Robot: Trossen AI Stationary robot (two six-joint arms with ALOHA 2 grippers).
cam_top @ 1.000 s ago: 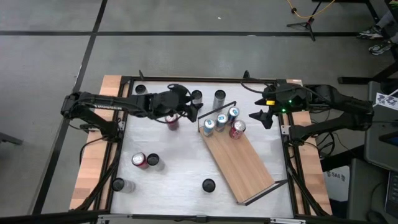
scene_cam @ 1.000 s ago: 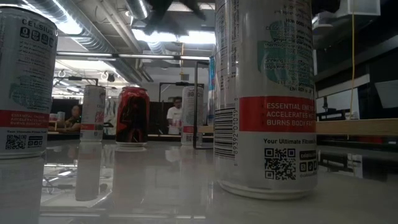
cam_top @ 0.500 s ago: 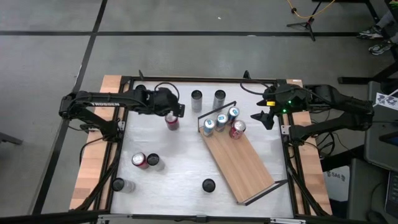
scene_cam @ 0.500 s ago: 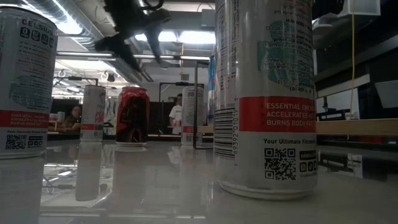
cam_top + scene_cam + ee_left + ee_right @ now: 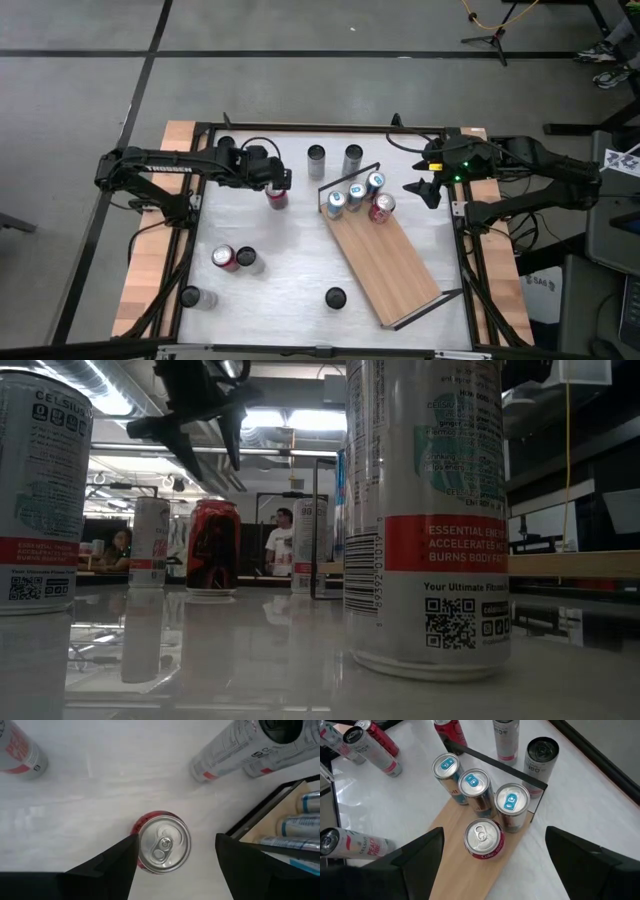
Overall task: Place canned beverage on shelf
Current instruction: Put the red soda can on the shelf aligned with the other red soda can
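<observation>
A red can [image 5: 162,845] stands upright on the white tabletop, left of the shelf [image 5: 390,262]. The shelf is a light-wood board lying slantwise on the table. My left gripper [image 5: 282,181] hovers open just above the red can, pointing steeply down, one finger [image 5: 112,865] on each side of the can's top and touching nothing. In the low view it hangs [image 5: 195,438] clear above the can [image 5: 212,547]. Three blue-topped cans [image 5: 473,784] and a red can [image 5: 483,839] stand on the shelf's far end. My right gripper [image 5: 425,188] waits open, raised at the table's right.
Two tall cans [image 5: 316,157] [image 5: 352,157] stand near the far edge, beside the shelf's black wire rail [image 5: 350,172]. More cans stand at the left [image 5: 224,258] and near the front [image 5: 335,297] [image 5: 190,297]. A large can [image 5: 425,510] fills the low view.
My left gripper has drawn back toward the table's left from beside the far tall cans. It has come down and tipped from nearly level to steeply downward with a roll of the wrist. It now hangs over the red can. No can has moved.
</observation>
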